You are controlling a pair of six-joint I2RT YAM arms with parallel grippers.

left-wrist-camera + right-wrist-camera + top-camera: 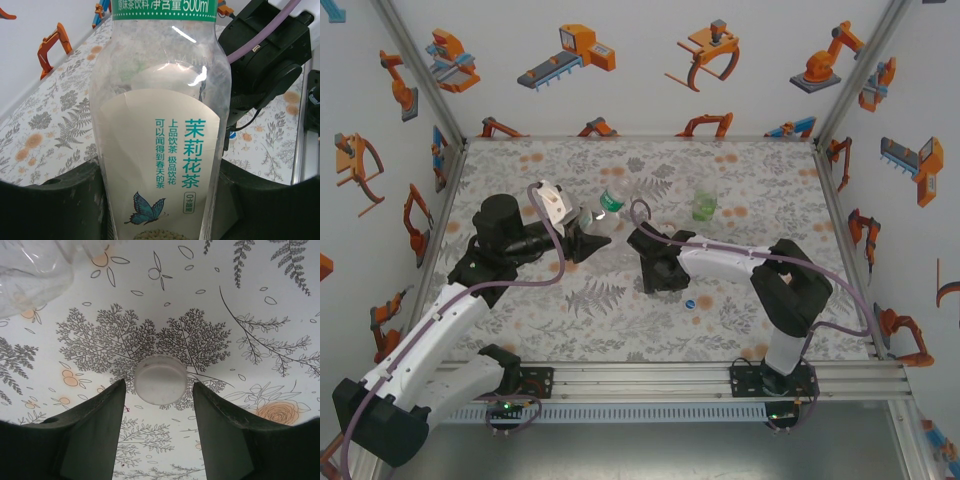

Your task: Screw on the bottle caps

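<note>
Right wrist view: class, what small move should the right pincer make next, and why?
Probably ease the right pincer forward and shut it on the small round white plastic cap. It stands open either side of that cap on the patterned table, and the left pincer grips the clear labelled plastic bottle.

Our left arm folds back from its base, then reaches right, high over the table. The left gripper is clamped on a bottle, one finger pressed to each side. Our right arm bends at the elbow and stretches left, wrist pitched down. The right gripper is part open, its fingers either side of a white cap and apparently clear of it.
</note>
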